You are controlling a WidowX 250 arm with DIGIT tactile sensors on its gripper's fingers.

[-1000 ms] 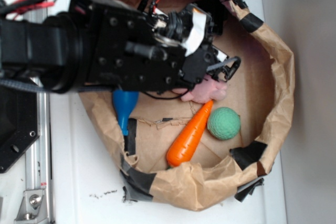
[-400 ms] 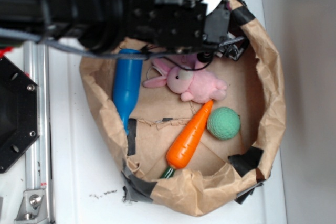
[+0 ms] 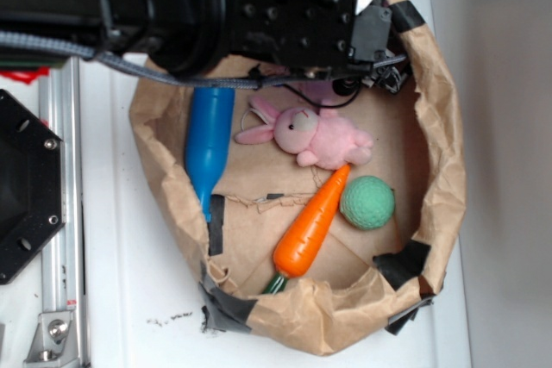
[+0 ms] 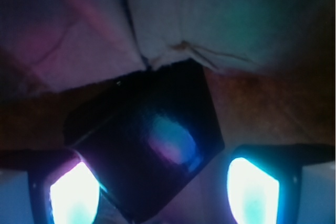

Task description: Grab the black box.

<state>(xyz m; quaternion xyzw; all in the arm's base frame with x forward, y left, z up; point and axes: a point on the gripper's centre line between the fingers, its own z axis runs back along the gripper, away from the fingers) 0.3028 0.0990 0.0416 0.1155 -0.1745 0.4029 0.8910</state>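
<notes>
Small matte black cuboid box: far end of the crumpled brown paper basket, under the arm, turned cornerwise between the gripper fingers, which are spread wide. Step: approach. Next: descend, square up, close.

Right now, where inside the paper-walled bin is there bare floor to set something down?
Bare floor lies right of the pink bunny and above the green ball, up to the paper wall. A smaller patch sits between the blue bottle and carrot. The top is crowded under the gripper.
</notes>
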